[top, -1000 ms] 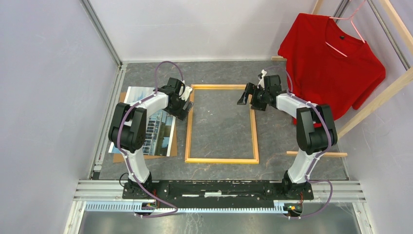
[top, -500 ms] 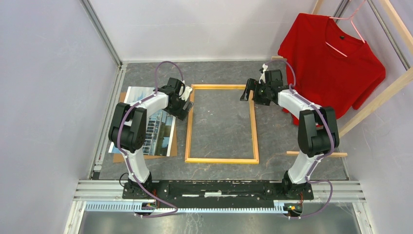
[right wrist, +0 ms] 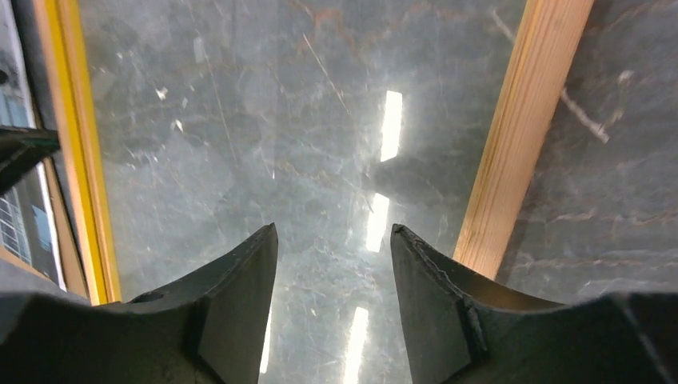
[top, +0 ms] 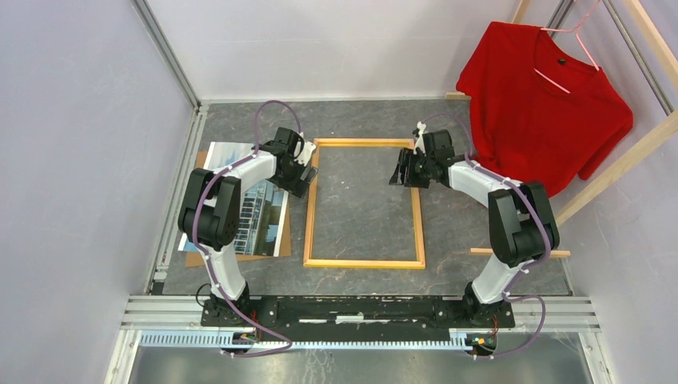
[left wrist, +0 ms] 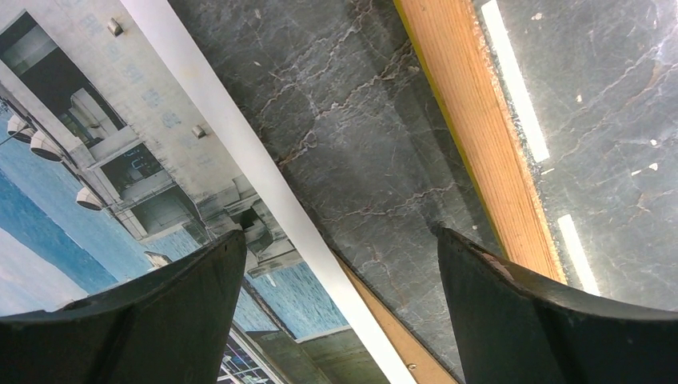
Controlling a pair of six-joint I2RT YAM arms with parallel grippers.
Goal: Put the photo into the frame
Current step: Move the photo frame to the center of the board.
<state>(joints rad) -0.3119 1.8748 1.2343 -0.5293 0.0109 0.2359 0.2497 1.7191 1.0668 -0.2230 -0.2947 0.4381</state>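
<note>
Grey marbled tabletop [top: 360,120]: frame [top: 364,262] wood-side up; photo [top: 268,224] beside, outside it.

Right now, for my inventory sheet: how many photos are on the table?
1. The photo lies left of the frame, on a brown panel, partly under the left arm. Others could be hidden beneath it.

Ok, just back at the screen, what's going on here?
Nothing is held. The frame lies wood side up mid-table, its opening bare. The photo lies picture up to its left, on a brown panel. The left claw hangs open between photo and frame; the right claw, jaws apart, is poised by the frame's right rail, near the far end.
</note>
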